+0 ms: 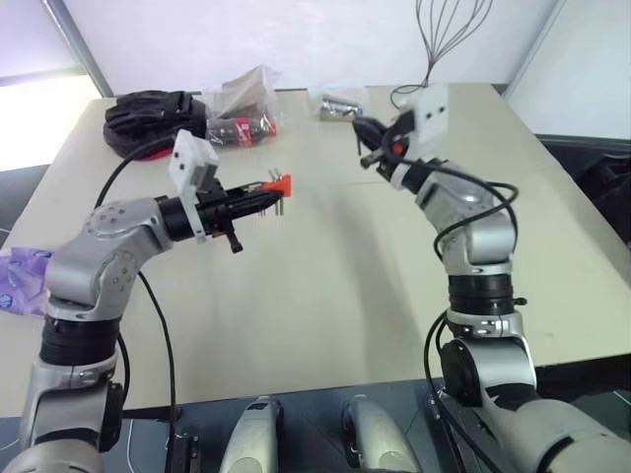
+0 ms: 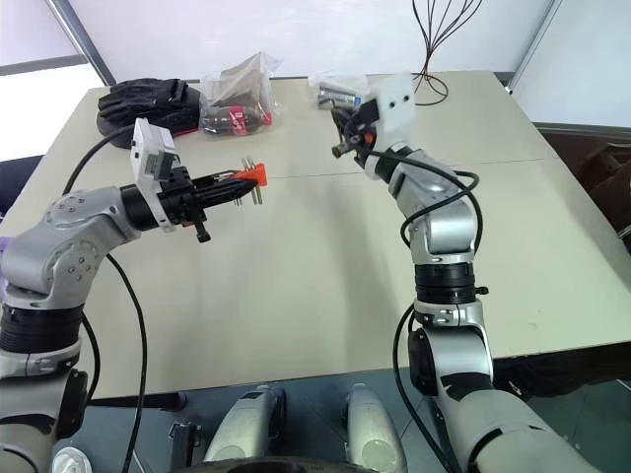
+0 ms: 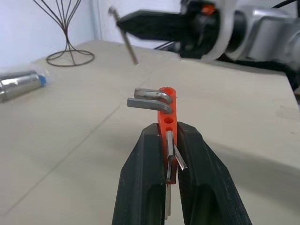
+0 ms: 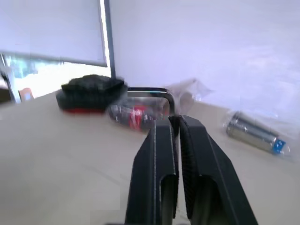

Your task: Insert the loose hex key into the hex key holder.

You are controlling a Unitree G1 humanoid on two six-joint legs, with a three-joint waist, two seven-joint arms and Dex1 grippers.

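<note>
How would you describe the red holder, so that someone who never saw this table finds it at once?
Look above the middle of the beige table, at the left gripper. Its black fingers are shut on the hex key holder, a small red-orange block held off the surface. Short metal keys stick out of it, unlike the red-and-black packet in clear wrap farther back.

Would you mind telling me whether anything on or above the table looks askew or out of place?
Nothing looks damaged or spilled. The hex key holder sits upright in the left gripper, and the loose hex key is clamped in the right gripper, both above the table and apart.
</note>
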